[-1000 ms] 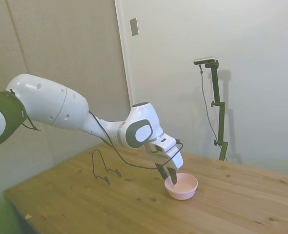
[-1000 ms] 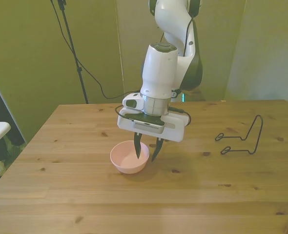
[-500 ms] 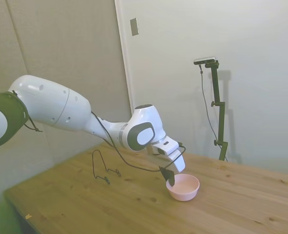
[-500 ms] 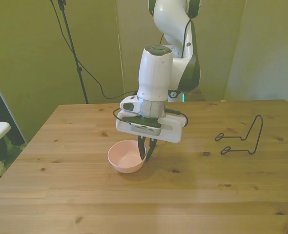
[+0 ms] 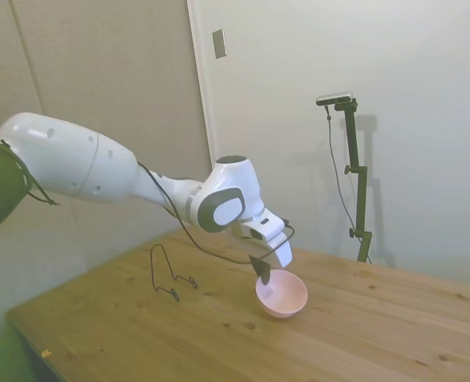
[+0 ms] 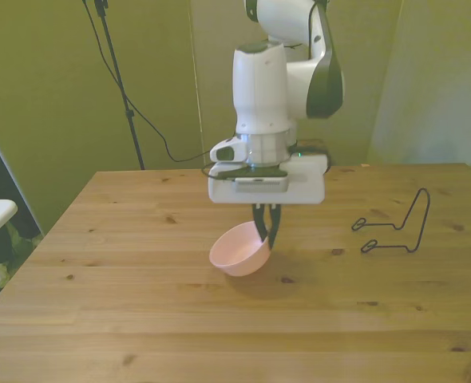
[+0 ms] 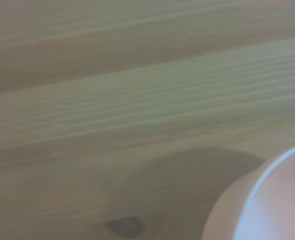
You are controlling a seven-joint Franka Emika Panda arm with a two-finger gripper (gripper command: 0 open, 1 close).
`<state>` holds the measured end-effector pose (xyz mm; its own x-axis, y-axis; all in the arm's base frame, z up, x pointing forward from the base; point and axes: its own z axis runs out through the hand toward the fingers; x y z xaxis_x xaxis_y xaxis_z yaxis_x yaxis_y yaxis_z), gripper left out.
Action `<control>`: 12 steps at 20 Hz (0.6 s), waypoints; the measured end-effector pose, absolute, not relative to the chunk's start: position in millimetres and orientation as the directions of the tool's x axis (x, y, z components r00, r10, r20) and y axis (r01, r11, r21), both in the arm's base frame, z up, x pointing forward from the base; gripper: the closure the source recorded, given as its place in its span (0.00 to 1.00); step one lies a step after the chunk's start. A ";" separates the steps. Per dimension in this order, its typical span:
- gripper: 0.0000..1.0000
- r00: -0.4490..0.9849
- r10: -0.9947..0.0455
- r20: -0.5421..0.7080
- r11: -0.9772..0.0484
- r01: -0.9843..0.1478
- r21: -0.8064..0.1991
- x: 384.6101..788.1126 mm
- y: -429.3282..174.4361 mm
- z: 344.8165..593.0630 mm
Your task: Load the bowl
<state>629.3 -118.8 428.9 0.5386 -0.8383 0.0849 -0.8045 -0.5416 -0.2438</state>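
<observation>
Holding the bowl [image 6: 240, 250] by its rim, the gripper [image 6: 266, 237] now carries it clear of the table [image 6: 140, 319]; fingers clenched on the rim at the front view's right side of the bowl. Half a second ago bowl sat flat on the wood with the fingers closing on that rim; now raised, tipped so its mouth faces partly toward the front view's left, and shifted toward the front view's right. Shadow below the bowl in the front view and in the wrist view [image 7: 267, 205] confirms separation from the surface. Judged: grasp complete, lift under way, transport to the wire rack [image 6: 399, 227] as the likely next step, loading itself not yet done.

Rim pinch with one finger inside and one outside; hold thin and off-centre, so swing or slip of the bowl considered possible during travel.

Bowl hanging over the table's middle, well apart from every edge. Rack standing toward the front view's right, well apart from the bowl, with only bare wood between them. In the side view, the gripper [image 5: 260, 269] and bowl [image 5: 282, 294] lie to the right of the rack, ample room on all sides. Rack of thin wire, light by appearance; contact on approach judged likely to shove it.
</observation>
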 end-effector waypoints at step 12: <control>1.00 0.675 -0.728 -0.120 -0.571 -0.694 -0.438 578.8 -26.0 468.0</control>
